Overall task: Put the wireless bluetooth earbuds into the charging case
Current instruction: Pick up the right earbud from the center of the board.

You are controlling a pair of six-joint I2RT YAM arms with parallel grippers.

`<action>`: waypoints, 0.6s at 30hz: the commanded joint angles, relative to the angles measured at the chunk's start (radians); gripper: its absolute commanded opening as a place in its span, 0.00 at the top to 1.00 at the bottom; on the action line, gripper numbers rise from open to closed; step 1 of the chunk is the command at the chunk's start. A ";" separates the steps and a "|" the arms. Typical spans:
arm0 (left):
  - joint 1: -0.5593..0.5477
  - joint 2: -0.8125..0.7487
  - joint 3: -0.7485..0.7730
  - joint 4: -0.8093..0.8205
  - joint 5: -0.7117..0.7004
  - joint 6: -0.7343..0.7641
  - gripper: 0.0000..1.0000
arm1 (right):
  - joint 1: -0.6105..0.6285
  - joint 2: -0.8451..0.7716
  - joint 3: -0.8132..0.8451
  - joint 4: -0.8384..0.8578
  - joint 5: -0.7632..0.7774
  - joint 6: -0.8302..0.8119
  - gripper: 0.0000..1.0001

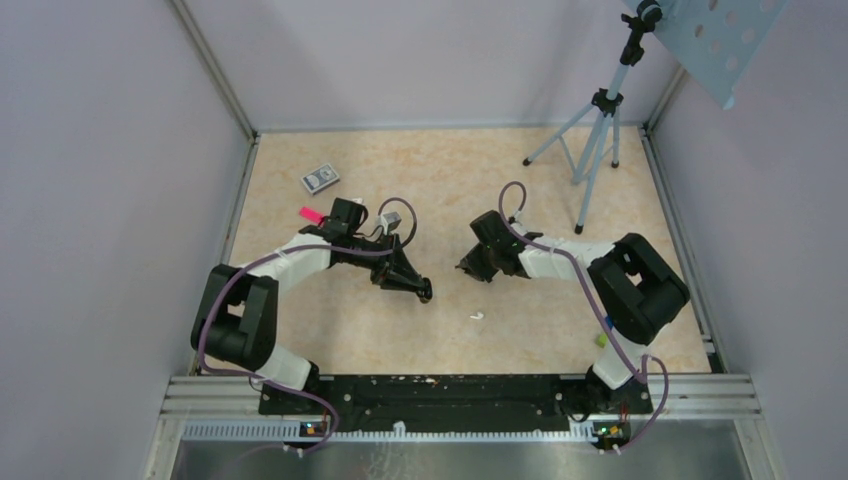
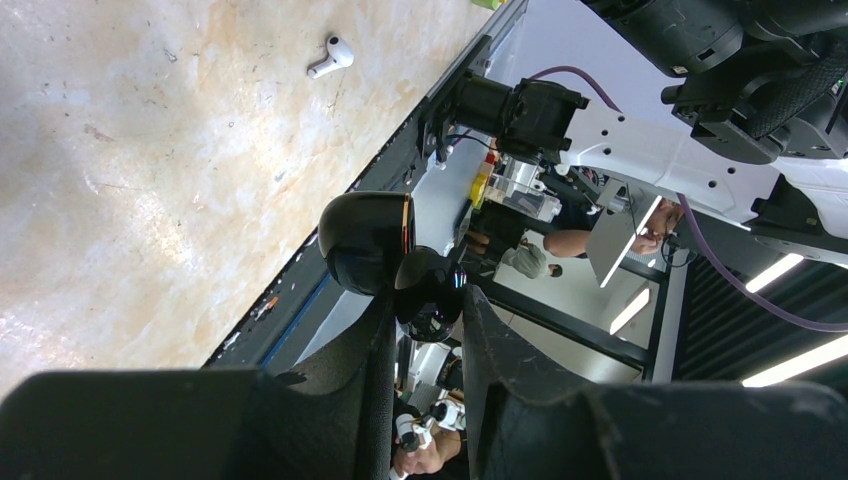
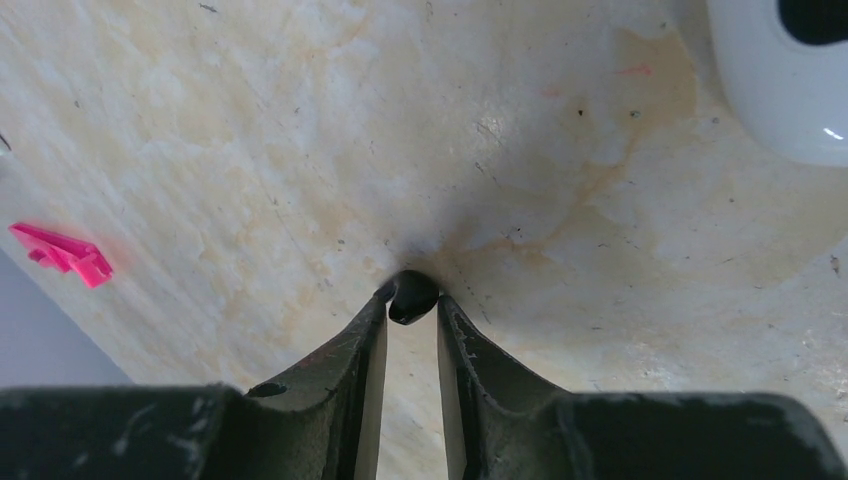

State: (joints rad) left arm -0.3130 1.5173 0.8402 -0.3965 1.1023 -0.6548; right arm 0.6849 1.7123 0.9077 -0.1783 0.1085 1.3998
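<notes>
My left gripper (image 1: 424,290) is shut on a glossy black charging case (image 2: 365,238), open and held off the table between the fingers (image 2: 375,350). A white earbud (image 1: 478,316) lies on the table between the two arms; it also shows in the left wrist view (image 2: 330,57). My right gripper (image 1: 467,267) is down at the table, shut on a small black earbud (image 3: 411,295) pinched at its fingertips. The white earbud sits on the table close to the right gripper, cut off by the edge of the right wrist view.
A pink piece (image 1: 311,215) lies by the left arm and shows in the right wrist view (image 3: 62,252). A small card box (image 1: 320,178) is at the back left. A tripod (image 1: 592,140) stands at the back right. A green ball (image 1: 601,340) lies by the right arm's base.
</notes>
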 commanded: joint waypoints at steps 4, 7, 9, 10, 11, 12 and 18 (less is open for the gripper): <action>0.002 -0.033 -0.010 0.012 0.026 0.018 1.00 | -0.013 0.001 -0.013 -0.004 0.025 0.012 0.74; 0.002 -0.033 -0.011 0.013 0.027 0.019 1.00 | -0.016 0.002 -0.018 -0.004 0.028 0.014 0.75; 0.002 -0.032 -0.012 0.013 0.028 0.019 1.00 | -0.017 0.000 -0.019 -0.002 0.030 0.014 0.75; 0.002 -0.033 -0.011 0.013 0.027 0.018 1.00 | -0.018 0.000 -0.019 0.000 0.031 0.014 0.76; 0.002 -0.033 -0.011 0.013 0.026 0.017 1.00 | -0.018 0.000 -0.024 0.005 0.032 0.014 0.77; 0.002 -0.033 -0.010 0.013 0.027 0.017 1.00 | -0.018 -0.002 -0.026 0.010 0.029 0.013 0.77; 0.002 -0.032 -0.010 0.018 0.023 0.013 1.00 | -0.019 -0.024 -0.045 0.033 0.022 -0.010 0.90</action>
State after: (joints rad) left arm -0.3130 1.5158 0.8394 -0.3965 1.1023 -0.6548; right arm 0.6765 1.7123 0.8921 -0.1410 0.1093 1.4078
